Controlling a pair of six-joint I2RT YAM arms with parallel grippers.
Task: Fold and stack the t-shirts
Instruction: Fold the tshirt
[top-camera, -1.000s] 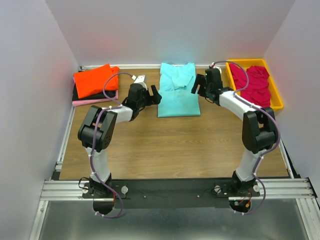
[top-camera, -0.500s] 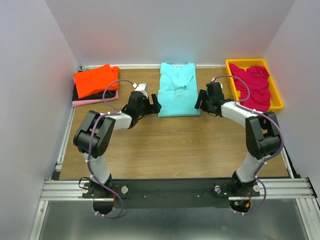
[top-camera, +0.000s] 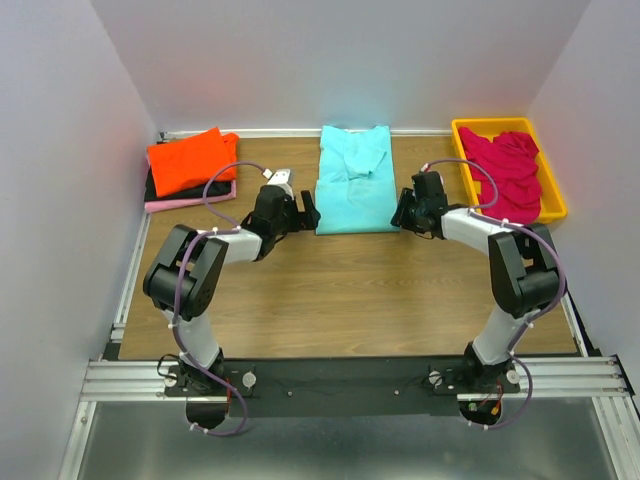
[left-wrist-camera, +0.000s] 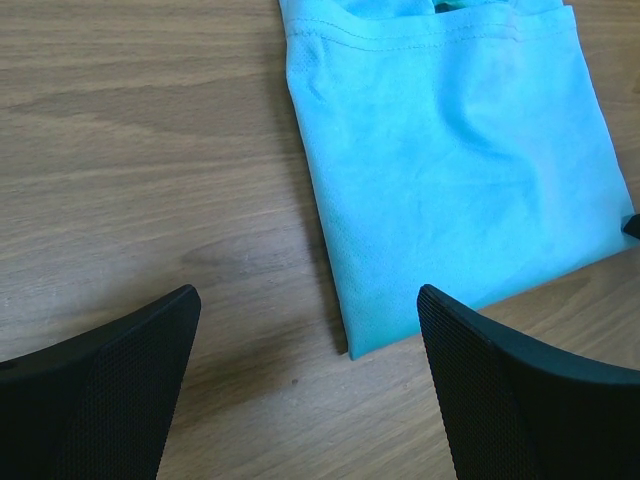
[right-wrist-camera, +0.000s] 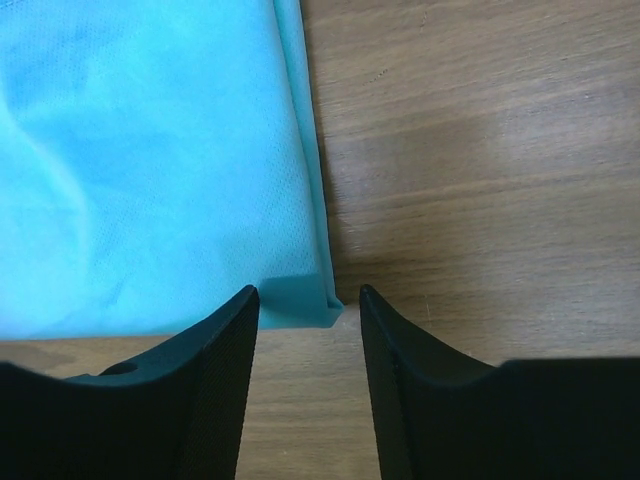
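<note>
The turquoise t-shirt (top-camera: 355, 180) lies folded lengthwise on the table at the back centre. My left gripper (top-camera: 308, 212) is wide open and empty at the shirt's near left corner. In the left wrist view the corner of the shirt (left-wrist-camera: 450, 170) lies just inside the right finger, and the gripper (left-wrist-camera: 310, 330) is over bare wood. My right gripper (top-camera: 402, 213) is open at the near right corner. In the right wrist view the gripper (right-wrist-camera: 308, 300) has the corner of the shirt (right-wrist-camera: 150, 150) between its fingertips, not pinched.
A stack of folded shirts lies at the back left: orange-red (top-camera: 190, 160) on top, then black, with pale pink (top-camera: 185, 203) at the bottom. A yellow tray (top-camera: 553, 195) at the back right holds crumpled magenta shirts (top-camera: 510, 165). White walls enclose the table on three sides.
Both grippers have moved toward me along the turquoise shirt's sides, from its middle to its near corners. The shirt has not moved.
</note>
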